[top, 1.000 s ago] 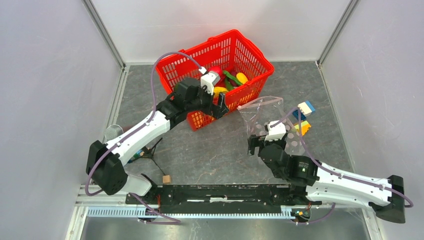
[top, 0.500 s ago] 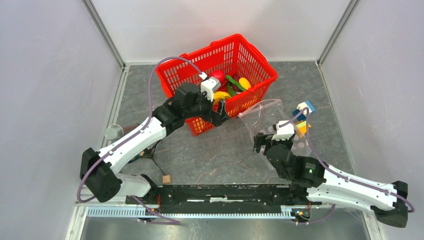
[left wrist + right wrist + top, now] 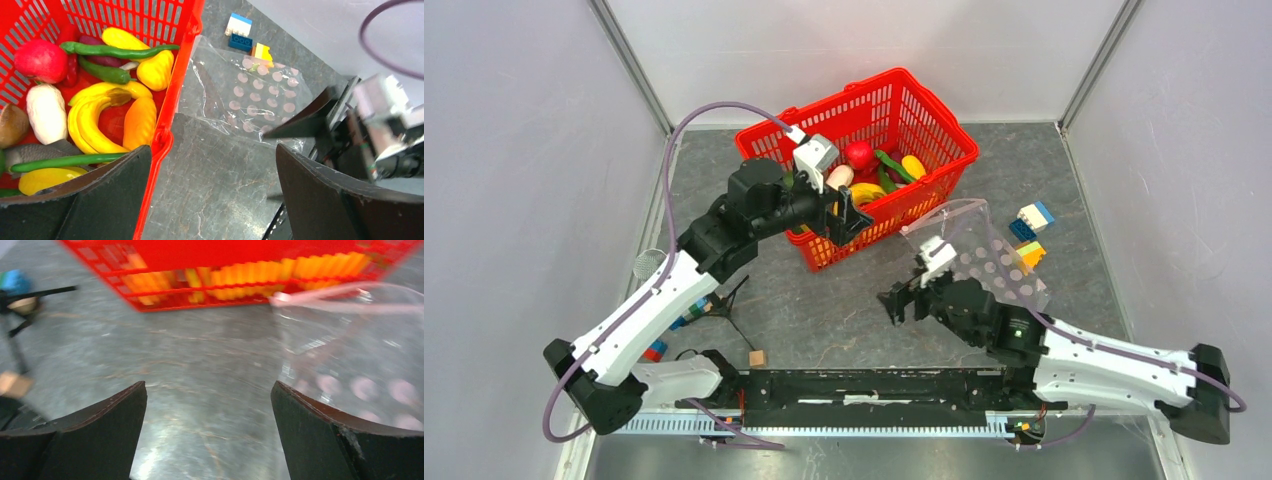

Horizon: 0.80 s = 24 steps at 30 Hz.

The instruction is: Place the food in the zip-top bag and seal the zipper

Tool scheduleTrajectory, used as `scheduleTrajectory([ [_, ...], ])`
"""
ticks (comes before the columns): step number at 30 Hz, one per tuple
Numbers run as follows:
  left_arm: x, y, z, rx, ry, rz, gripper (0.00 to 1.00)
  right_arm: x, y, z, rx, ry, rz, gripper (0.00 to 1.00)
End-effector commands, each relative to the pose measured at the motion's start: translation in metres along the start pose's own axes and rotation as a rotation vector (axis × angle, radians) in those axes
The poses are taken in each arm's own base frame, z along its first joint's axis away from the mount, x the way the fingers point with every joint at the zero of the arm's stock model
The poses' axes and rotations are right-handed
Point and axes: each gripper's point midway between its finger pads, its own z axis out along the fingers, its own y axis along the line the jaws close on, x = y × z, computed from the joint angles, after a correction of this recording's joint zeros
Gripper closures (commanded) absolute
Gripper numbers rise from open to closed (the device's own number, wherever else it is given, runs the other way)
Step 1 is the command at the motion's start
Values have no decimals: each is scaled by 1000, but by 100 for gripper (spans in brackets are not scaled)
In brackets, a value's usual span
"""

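Observation:
The food point(image 3: 876, 172), glossy toy fruits and vegetables, lies in the red mesh basket point(image 3: 944, 125). The left wrist view shows yellow bananas point(image 3: 95, 117), a red apple point(image 3: 40, 60) and green peppers. The zip-top bag point(image 3: 986, 258) lies right of the basket, clear with pinkish dots. It also shows in the left wrist view point(image 3: 252, 97) and the right wrist view point(image 3: 360, 360). Its zipper point(image 3: 325, 297) is raised at the mouth edge near the basket. My left gripper point(image 3: 847, 215) is open and empty over the basket's near rim. My right gripper point(image 3: 900, 300) is open and empty, left of the bag.
Coloured building bricks point(image 3: 1029, 228) lie beyond the bag, and they also show in the left wrist view point(image 3: 242, 35). A small wooden cube point(image 3: 757, 357) sits near the front rail. A metal cylinder point(image 3: 650, 265) and a black stand point(image 3: 724, 298) are at the left. Walls close in on three sides.
The basket shifted slightly to the right. My left gripper rose at the basket's near rim. My right gripper swung left, off the bag towards the table's middle.

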Motion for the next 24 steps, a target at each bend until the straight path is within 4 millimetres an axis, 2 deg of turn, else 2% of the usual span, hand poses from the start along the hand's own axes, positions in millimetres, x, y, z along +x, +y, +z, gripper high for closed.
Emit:
scheduleTrajectory([
  [1,-31,-18,-35,20,-36,1,0,-26,102,6,-455,-29,-44,2],
  [5,-39,-11,-66,-66,-78,-12,0,-16,159,7,-595,-41,-56,2],
  [9,-40,15,-101,-253,-109,-27,0,11,175,23,-577,-23,-61,2],
  [11,-38,20,-113,-297,-109,-17,0,23,188,28,-585,-18,-97,2],
  [14,-39,19,-129,-304,-123,-11,0,35,211,37,-583,-46,-154,2],
  [17,-47,12,-143,-291,-150,-11,0,46,234,53,-607,-48,-184,2],
  [20,-56,5,-156,-276,-160,-7,0,50,260,69,-643,-56,-200,2],
  [24,-61,5,-167,-293,-166,2,0,53,283,88,-647,-62,-213,2],
])
